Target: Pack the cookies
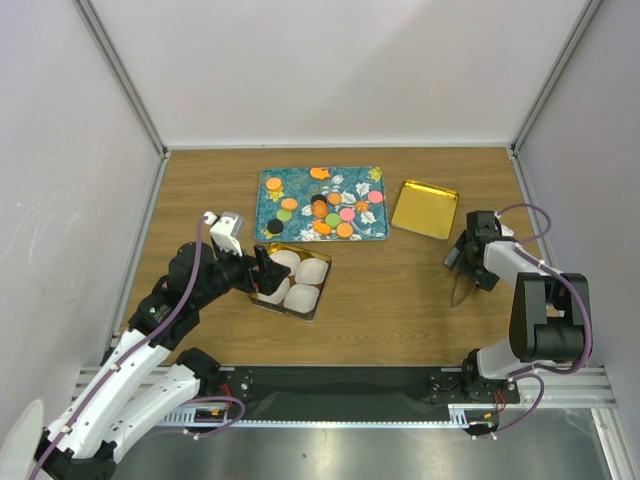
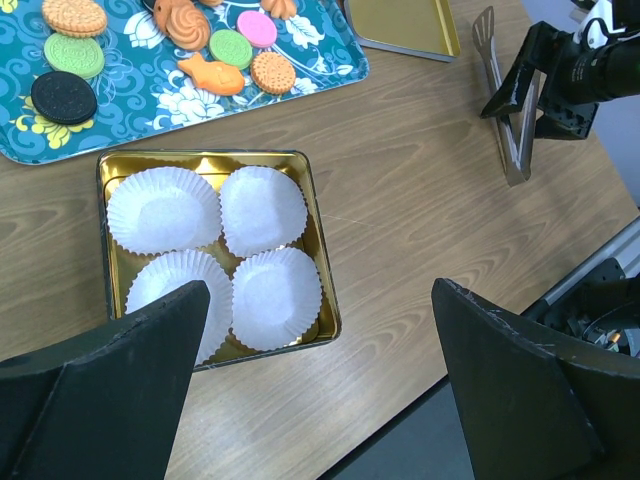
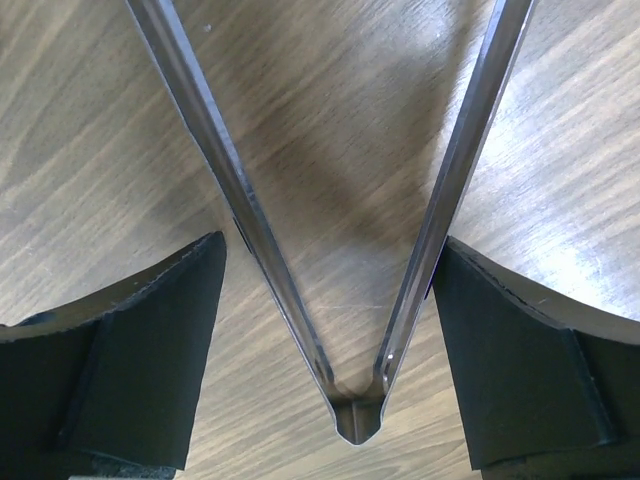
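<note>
The cookies (image 1: 320,205), small discs in orange, green, pink and dark brown, lie on a teal flowered tray (image 1: 270,185); some show in the left wrist view (image 2: 230,47). A gold box (image 1: 322,262) in front of the tray holds several empty white paper cups (image 2: 263,210). My left gripper (image 1: 268,272) is open and empty, hovering above the box's left edge. My right gripper (image 1: 462,268) is open, its fingers straddling the hinge end of metal tongs (image 3: 250,220) that lie on the table; the fingers stand close beside the two arms (image 3: 330,243).
A gold lid (image 1: 425,208) lies right of the teal tray, just behind my right gripper. The tongs (image 2: 512,140) point past it, to its right. White enclosure walls stand on three sides. A black rail (image 1: 340,385) runs along the table's front edge.
</note>
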Motion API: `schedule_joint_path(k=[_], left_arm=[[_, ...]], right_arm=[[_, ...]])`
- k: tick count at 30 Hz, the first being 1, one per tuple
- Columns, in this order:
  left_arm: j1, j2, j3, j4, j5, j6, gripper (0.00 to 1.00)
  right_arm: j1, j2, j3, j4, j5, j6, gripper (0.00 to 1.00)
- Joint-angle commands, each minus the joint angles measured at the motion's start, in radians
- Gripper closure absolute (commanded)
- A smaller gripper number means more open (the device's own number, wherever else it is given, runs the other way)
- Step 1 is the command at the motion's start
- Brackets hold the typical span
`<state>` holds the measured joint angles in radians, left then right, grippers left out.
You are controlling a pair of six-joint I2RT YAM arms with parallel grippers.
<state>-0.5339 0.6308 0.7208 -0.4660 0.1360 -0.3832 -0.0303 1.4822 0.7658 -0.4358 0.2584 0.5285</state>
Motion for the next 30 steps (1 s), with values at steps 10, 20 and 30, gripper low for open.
schedule_joint_path(k=[10,20,30], left_arm=[[0.003,-0.002,0.012,0.027,0.013,0.020,0.00],[0.003,-0.005,0.017,0.017,0.001,0.020,0.00],[0.003,-0.081,0.051,-0.081,-0.125,0.046,0.00]], right_arm=[[0.009,0.011,0.032,0.023,0.004,-0.024,0.34],[0.068,-0.219,0.150,-0.142,0.008,-0.044,0.42],[0.327,-0.293,0.308,-0.285,0.067,-0.027,0.42]])
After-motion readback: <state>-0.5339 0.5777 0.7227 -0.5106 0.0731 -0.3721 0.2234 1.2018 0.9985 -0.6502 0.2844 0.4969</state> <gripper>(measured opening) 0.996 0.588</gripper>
